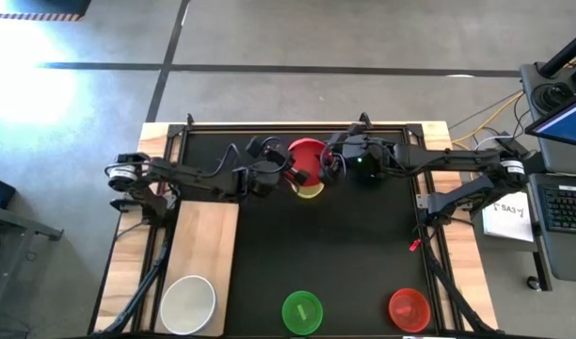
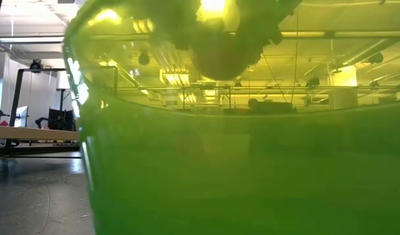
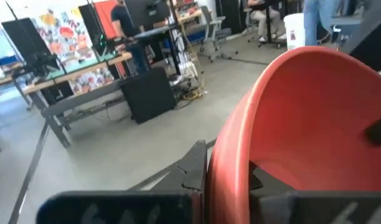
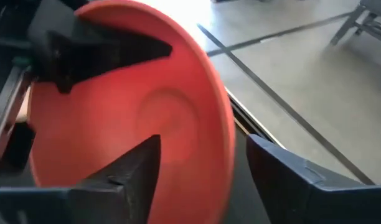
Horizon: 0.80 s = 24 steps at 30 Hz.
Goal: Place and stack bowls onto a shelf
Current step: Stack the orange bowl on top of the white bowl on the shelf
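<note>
Two red bowls [image 1: 307, 153], no readable writing

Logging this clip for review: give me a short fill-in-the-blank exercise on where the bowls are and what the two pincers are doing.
1. The left pincer is shut on the rim of the ____ bowl.
2. The right pincer stands ____ around that bowl's rim.
3. The white bowl sits on the ____.
4. The bright green bowl stands between the white bowl and a second ____ bowl.

Missing words: red; open; shelf; red
</note>
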### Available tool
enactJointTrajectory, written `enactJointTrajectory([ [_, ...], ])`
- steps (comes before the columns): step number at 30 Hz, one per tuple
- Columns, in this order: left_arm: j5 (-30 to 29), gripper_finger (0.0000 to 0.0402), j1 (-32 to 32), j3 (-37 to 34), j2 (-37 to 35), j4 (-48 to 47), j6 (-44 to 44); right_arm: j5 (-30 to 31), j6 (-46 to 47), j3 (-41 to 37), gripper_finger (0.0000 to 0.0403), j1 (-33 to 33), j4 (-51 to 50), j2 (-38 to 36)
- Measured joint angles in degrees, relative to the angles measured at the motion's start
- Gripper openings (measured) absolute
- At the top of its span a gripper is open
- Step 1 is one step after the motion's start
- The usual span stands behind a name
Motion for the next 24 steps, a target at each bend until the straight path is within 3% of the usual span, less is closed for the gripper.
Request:
enactJointTrajectory([
  [5,4.59,0.0006,2.57,0.0,0.0,-6.39,-7.67,0.56,0.89,0.0,0.0259,-0.06,-4.04,-3.42],
  [9,12.03,0.0006,4.65,0.0,0.0,-7.99,-12.67,0.78,3.08,0.0,0.026,-0.44,-10.2,-6.85],
  [12,22.3,0.0006,5.37,0.0,0.0,-9.46,-14.29,0.83,6.95,0.0,0.0253,-0.44,-15.83,-9.05],
  [19,59.37,0.0007,4.83,3.73,-0.66,-24.52,-19.23,-3.18,15.2,0.0,0.0237,-0.44,-32.93,-11.04],
  [22,67.64,0.0007,2.53,6.41,-0.66,-33.39,-22.72,-3.31,17.51,0.0,0.0235,-0.44,-39.32,-10.73],
  [24,68.99,0.0007,0.21,9.05,-0.67,-41.12,-23.75,-3.3,18.62,0.0,0.0235,-0.44,-43.02,-10.39],
])
